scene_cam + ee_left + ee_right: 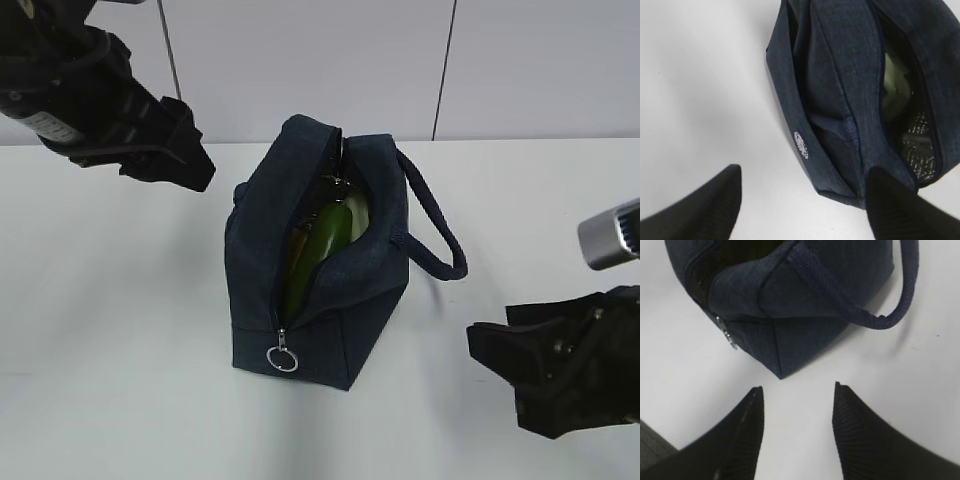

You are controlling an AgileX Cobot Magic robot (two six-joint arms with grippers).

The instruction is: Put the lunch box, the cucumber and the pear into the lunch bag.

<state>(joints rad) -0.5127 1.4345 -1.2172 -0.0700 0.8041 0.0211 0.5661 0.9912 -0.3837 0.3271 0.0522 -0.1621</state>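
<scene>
Jaws of both grippers stand apart and empty: I hold the left gripper (800, 210) beside the lunch bag (320, 270), the right gripper (797, 432) off its near corner. At frame centre the bag stands unzipped; the cucumber (318, 245) leans inside, a pale green rounded thing, likely the pear, beside it. I judge that a nudge or a snag on the loop handle (440, 235) could tip the bag. Counter (110, 330) is plain white; a pale panelled wall (300, 60) fills the upper frame.
</scene>
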